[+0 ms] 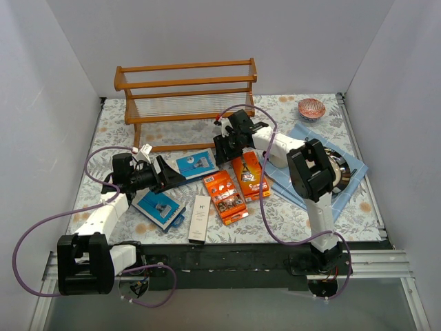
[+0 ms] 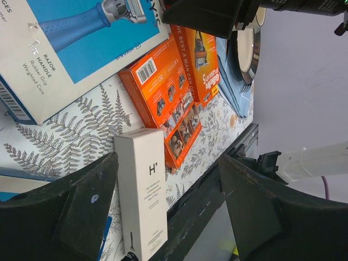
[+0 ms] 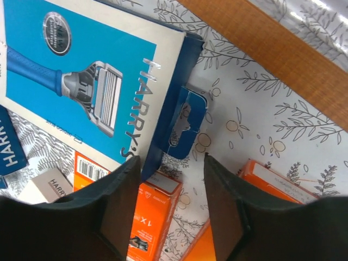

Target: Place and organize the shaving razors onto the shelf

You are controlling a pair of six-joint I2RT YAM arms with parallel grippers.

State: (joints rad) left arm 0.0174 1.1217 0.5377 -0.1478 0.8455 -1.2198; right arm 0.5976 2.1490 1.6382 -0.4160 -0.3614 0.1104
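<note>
All five razor packs lie flat on the table. In the top view, one blue pack lies in front of the shelf and the other nearer the left arm. Two orange packs and the slim white box lie in the middle. My left gripper is open and empty between the blue packs; its view shows the white box between the fingers. My right gripper is open and empty just above the far blue pack's edge. The shelf boards hold nothing.
A blue cloth with a round plate on it lies under the right arm. A small red bowl stands at the back right. White walls close in both sides. The shelf's lower rail is close behind the right gripper.
</note>
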